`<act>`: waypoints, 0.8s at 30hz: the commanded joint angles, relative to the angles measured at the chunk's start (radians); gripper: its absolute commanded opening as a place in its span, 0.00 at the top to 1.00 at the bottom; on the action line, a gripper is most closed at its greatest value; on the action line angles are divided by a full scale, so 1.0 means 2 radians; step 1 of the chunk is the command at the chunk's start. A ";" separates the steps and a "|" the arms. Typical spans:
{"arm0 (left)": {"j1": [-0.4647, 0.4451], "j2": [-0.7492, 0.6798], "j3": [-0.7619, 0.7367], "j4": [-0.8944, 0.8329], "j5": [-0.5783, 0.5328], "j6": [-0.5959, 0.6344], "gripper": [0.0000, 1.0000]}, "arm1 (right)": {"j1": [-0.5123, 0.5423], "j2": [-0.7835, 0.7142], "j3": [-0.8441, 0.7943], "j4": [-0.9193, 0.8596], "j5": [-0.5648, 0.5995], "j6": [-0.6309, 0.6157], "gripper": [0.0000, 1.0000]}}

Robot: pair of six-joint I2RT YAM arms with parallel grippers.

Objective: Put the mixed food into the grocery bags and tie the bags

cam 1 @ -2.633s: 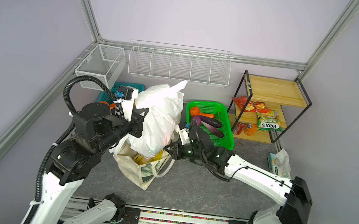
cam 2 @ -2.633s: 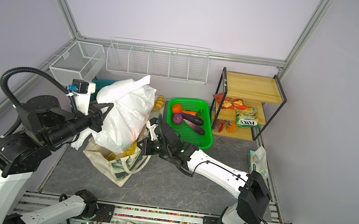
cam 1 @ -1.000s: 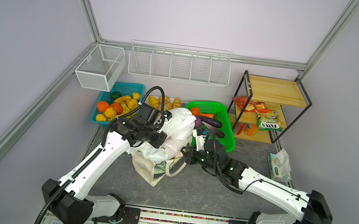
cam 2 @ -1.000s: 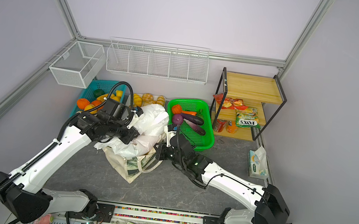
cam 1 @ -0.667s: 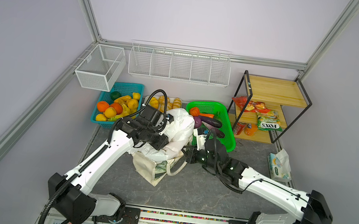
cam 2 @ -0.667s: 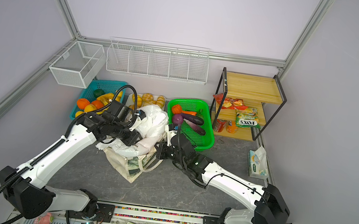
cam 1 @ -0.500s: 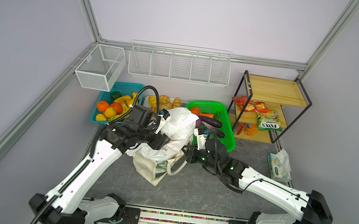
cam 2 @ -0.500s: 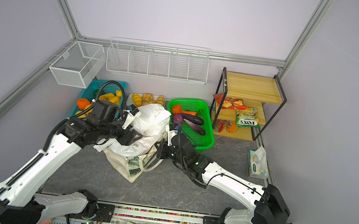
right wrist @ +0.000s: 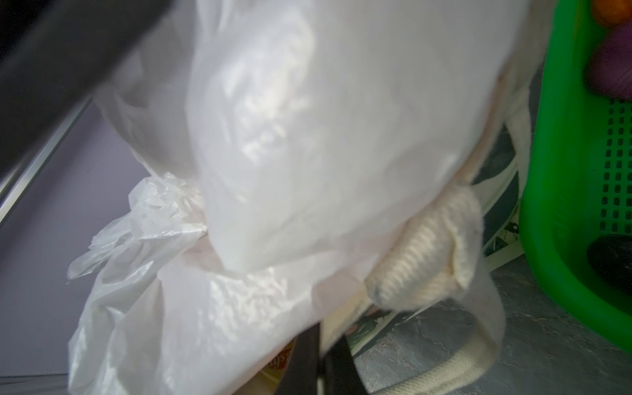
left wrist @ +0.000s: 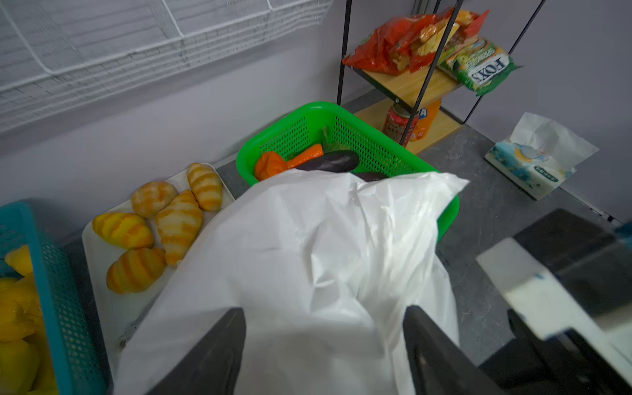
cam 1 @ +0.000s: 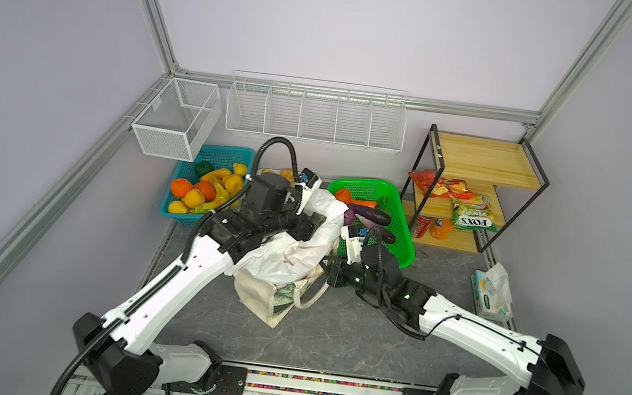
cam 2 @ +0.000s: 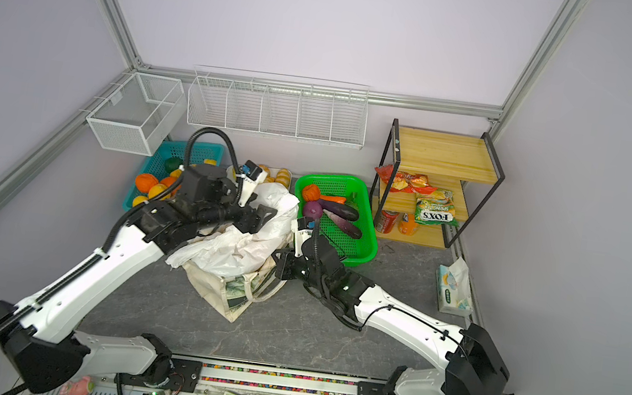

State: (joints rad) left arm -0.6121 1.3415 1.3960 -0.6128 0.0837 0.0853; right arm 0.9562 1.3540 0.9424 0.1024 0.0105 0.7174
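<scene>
Robot laboratory cell staged as a grocery. We note aluminium framing (cam 1: 144, 2) behind the green basket (cam 1: 369, 182), a snack shelf (cam 1: 483, 159) beside it, a wire rack (cam 1: 315, 114) above it.

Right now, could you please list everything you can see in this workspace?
plastic bag: one, white, atop the tote
tote: one, cream, centre
green basket: one, vegetables inside, centre back
teal basket: one, fruit inside, back left
croissants: five, golden, on white tray
wire racks: two, white, on walls
shelf: one, wood, back right, holding packets, cans
tissue pack: one, white-blue, right
left end effector: open, astride plastic bag
right end effector: shut, beside tote
</scene>
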 commanded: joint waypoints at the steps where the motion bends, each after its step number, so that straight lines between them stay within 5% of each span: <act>1: -0.002 0.028 0.034 -0.051 -0.042 0.005 0.36 | -0.006 -0.004 0.005 0.024 0.015 -0.006 0.93; 6: -0.002 0.006 -0.029 -0.093 -0.049 -0.015 0.47 | -0.006 -0.029 -0.028 0.068 0.047 -0.002 0.93; 15: -0.001 -0.040 -0.158 -0.040 -0.047 -0.068 0.47 | -0.005 -0.045 -0.060 0.143 0.071 0.005 0.93; 24: -0.001 0.040 -0.136 -0.034 -0.048 -0.083 0.43 | -0.001 -0.039 -0.035 0.167 0.031 -0.007 0.93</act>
State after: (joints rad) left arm -0.6147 1.3663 1.1141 -0.6209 -0.0158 -0.0437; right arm 0.9565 1.2984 0.8215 0.2592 0.0662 0.7238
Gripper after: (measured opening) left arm 0.563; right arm 0.069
